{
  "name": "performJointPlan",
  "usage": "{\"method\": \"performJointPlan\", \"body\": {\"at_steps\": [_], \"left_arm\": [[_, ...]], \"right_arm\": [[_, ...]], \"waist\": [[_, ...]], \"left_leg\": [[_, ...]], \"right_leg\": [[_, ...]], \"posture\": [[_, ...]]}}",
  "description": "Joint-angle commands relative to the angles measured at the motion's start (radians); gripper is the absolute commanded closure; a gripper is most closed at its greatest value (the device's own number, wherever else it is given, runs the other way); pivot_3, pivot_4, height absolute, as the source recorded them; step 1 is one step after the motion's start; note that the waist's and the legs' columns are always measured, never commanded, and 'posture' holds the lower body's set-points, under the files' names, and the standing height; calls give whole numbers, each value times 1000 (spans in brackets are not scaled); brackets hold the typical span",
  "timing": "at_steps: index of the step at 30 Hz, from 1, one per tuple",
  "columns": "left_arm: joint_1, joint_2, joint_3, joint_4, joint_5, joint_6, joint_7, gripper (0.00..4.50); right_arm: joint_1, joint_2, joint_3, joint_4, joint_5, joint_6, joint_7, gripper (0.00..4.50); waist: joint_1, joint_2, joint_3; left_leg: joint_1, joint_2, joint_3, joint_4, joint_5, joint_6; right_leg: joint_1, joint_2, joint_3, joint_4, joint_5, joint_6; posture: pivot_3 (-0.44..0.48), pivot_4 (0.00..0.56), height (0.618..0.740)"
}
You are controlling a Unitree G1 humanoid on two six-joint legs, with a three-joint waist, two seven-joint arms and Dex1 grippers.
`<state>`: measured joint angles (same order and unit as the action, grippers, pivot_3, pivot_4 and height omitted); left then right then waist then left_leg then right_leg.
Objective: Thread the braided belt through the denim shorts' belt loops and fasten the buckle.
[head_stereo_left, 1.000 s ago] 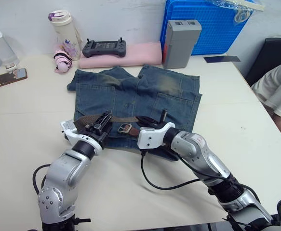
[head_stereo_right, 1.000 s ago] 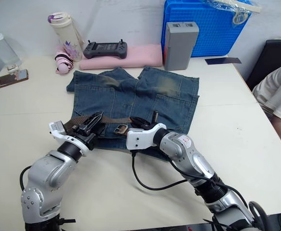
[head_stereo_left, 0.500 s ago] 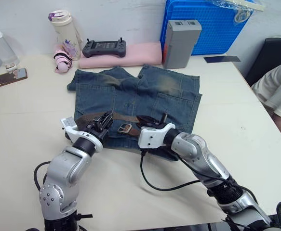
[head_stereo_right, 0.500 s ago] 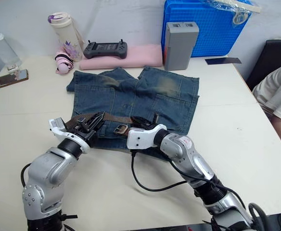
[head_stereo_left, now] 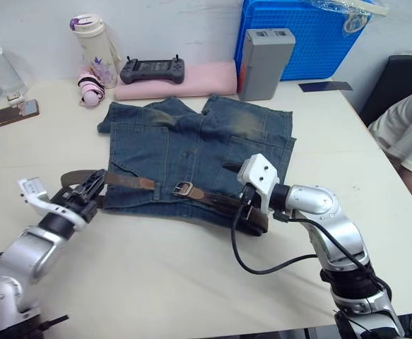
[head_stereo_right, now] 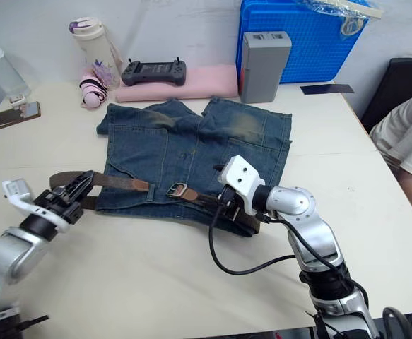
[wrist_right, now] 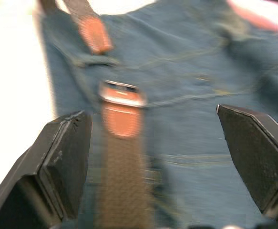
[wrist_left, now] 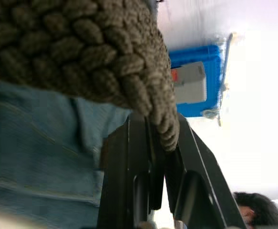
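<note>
- The denim shorts (head_stereo_left: 198, 152) lay flat in the middle of the frame on the table (head_stereo_left: 156, 275), waistband toward the bottom edge, legs pointing toward the top.
- The braided belt (head_stereo_left: 213, 201) ran along the waistband, from lower left of the shorts toward lower centre-right, and stuck out past the shorts' left edge onto the bare table.
- My left gripper (head_stereo_left: 85, 189) sat at the left of the frame, just off the shorts' left edge, pinching the belt's free stretch; in the left wrist view its two black fingers (wrist_left: 129, 191) were pressed onto the brown braid (wrist_left: 105, 62).
- The buckle (head_stereo_left: 182, 188) lay on the waistband near the centre, beside a tan leather tab (head_stereo_left: 143, 183) (the two belt ends did not meet there, so they were not fastened).
- My right gripper (wrist_right: 153, 157) hovered over the right part of the waistband, its fingers spread wide with nothing between them; the right wrist view looked down past them at the buckle (wrist_right: 122, 95) and the braid below it.
- I could not make out single belt loops.
- Along the top of the frame stood a blue crate (head_stereo_left: 297, 35), a grey box (head_stereo_left: 264, 62), a pink pad (head_stereo_left: 181, 83) with a black controller (head_stereo_left: 152, 70) on it, and a bottle (head_stereo_left: 96, 46).
- A phone (head_stereo_left: 9, 115) lay at the upper left.
- A person's sleeve (head_stereo_left: 407, 134) showed at the right edge.
</note>
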<state>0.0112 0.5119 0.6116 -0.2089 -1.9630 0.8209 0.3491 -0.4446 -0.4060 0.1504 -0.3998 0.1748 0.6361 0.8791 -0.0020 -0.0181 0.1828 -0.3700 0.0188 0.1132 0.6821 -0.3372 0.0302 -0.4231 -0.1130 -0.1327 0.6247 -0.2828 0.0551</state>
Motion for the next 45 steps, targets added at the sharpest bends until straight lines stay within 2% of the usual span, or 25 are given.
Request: {"method": "performJointPlan", "body": {"at_steps": [1,10,19,25,30,35,40,45], "left_arm": [[18,38,19,61,-9,68,-64,4500],[33,100,-9,115,-9,86,-95,4500],[-17,101,-104,123,57,69,-119,4500],[-106,205,-186,206,245,155,-289,4500],[-292,340,-324,335,549,191,-592,4500],[-413,415,-489,403,844,126,-934,4500],[-470,413,-616,457,1089,-14,-1185,4500],[-550,330,-669,592,1273,-147,-1294,4500]], "right_arm": [[9,-25,-23,-66,95,66,23,49],[15,-71,-40,-97,189,126,-18,49],[10,-90,-34,-104,224,127,-60,49],[6,-109,-15,-105,234,131,-69,49],[8,-114,12,-96,224,113,-69,49],[14,-117,38,-97,213,95,-68,49],[16,-127,60,-86,191,58,-63,49],[13,-132,87,-69,161,5,-61,49]], "waist": [[1,0,0],[0,0,0],[0,1,1],[1,1,1],[1,1,1],[-2,1,1],[-2,1,1],[3,1,1]], "left_leg": [[0,0,0,0,0,0],[-1,0,0,-1,-2,-2],[-1,0,0,-2,-2,-2],[-2,0,1,-3,-2,-2],[-3,-1,2,-3,-1,-2],[-3,-1,4,-8,-1,-2],[-3,-1,6,-13,0,-3],[-2,-1,7,-12,0,-2]], "right_leg": [[0,0,0,0,0,0],[-2,-2,0,-2,0,0],[-3,-2,0,-3,0,0],[-4,-2,0,-2,0,0],[-5,-1,0,-2,0,0],[-7,-1,0,-1,0,0],[-8,1,0,-4,0,0],[-7,0,0,-3,0,0]], "posture": [[0,150,728],[0,150,728],[0,150,728],[0,150,728],[0,150,728],[0,150,728],[0,150,728],[0,150,728]]}}
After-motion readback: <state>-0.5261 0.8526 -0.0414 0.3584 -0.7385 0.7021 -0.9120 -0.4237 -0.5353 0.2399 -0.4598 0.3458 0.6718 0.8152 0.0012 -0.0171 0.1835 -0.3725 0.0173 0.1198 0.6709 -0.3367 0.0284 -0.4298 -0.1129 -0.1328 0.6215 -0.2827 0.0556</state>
